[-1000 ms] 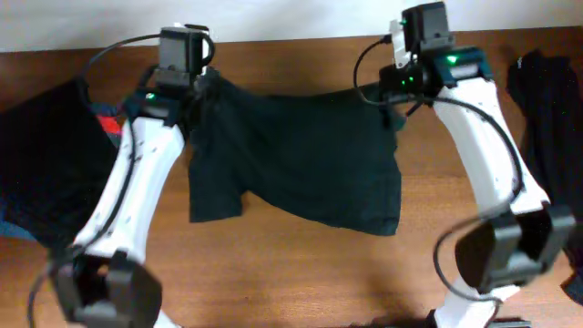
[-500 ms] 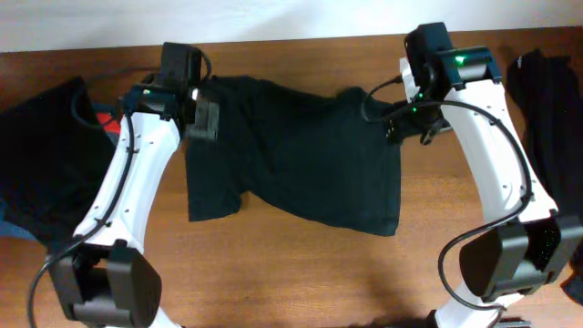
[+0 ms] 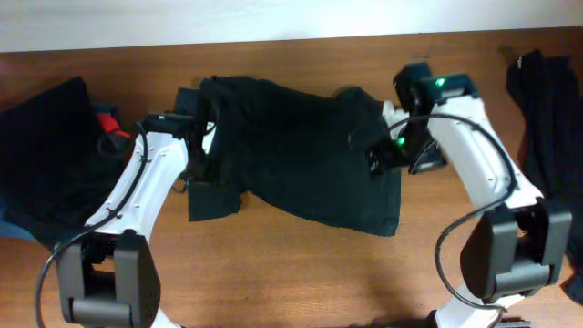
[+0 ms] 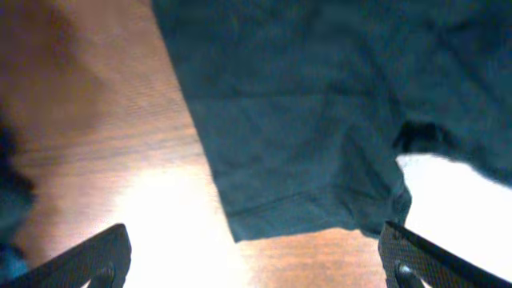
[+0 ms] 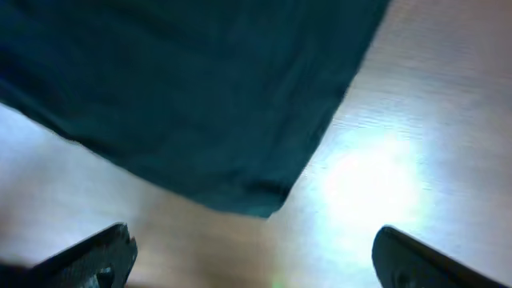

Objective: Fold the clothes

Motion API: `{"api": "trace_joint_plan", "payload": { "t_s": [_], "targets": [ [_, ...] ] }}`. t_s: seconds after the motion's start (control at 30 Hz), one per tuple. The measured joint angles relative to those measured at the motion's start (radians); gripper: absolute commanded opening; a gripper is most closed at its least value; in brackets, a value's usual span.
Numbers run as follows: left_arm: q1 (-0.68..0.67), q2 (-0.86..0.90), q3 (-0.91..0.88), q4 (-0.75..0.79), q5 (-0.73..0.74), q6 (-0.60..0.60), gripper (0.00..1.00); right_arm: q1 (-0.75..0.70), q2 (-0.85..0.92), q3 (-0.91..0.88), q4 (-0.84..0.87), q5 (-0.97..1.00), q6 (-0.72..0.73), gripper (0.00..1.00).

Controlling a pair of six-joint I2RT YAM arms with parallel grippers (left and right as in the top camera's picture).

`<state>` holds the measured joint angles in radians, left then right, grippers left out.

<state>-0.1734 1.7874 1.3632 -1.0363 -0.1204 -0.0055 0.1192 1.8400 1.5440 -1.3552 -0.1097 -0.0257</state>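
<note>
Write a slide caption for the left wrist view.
Open left end effector above the hemmed edge of a black shirt spread on a wooden table.

overhead: straight down, far | 2 wrist views: close, facing down | shared: black shirt [image 3: 301, 155] on table [image 3: 301, 273]

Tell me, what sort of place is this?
Likely a robotics lab: two white robot arms at a wooden table, a black shirt spread between them, dark clothes lying at both ends.
</note>
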Motion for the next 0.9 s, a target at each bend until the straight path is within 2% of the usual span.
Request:
{"api": "trace_joint_plan", "payload": {
  "t_s": [0.07, 0.2, 0.33, 0.73, 0.8, 0.83, 0.9],
  "targets": [
    [0.0, 0.0, -0.052, 0.036, 0.011, 0.0, 0.98, 0.0, 0.001, -0.128, 0.071, -0.028, 0.002, 1.0],
    [0.0, 0.0, -0.12, 0.074, 0.022, 0.0, 0.93, 0.0, 0.0, -0.265, 0.124, -0.047, 0.023, 0.98],
    [0.0, 0.0, -0.167, 0.126, 0.07, 0.0, 0.9, 0.0, 0.0, -0.329, 0.154, -0.054, 0.04, 0.96],
    [0.0, 0.0, -0.298, 0.254, 0.11, 0.0, 0.9, 0.0, 0.0, -0.472, 0.247, -0.111, 0.057, 0.94],
    [0.0, 0.0, -0.309, 0.278, 0.11, 0.0, 0.9, 0.0, 0.0, -0.486, 0.256, -0.114, 0.058, 0.88],
    [0.0, 0.0, -0.317, 0.288, 0.11, 0.0, 0.89, 0.0, 0.0, -0.499, 0.264, -0.115, 0.059, 0.81],
    [0.0, 0.0, -0.332, 0.296, 0.11, 0.0, 0.77, 0.0, 0.0, -0.506, 0.268, -0.118, 0.066, 0.74]
  ]
}}
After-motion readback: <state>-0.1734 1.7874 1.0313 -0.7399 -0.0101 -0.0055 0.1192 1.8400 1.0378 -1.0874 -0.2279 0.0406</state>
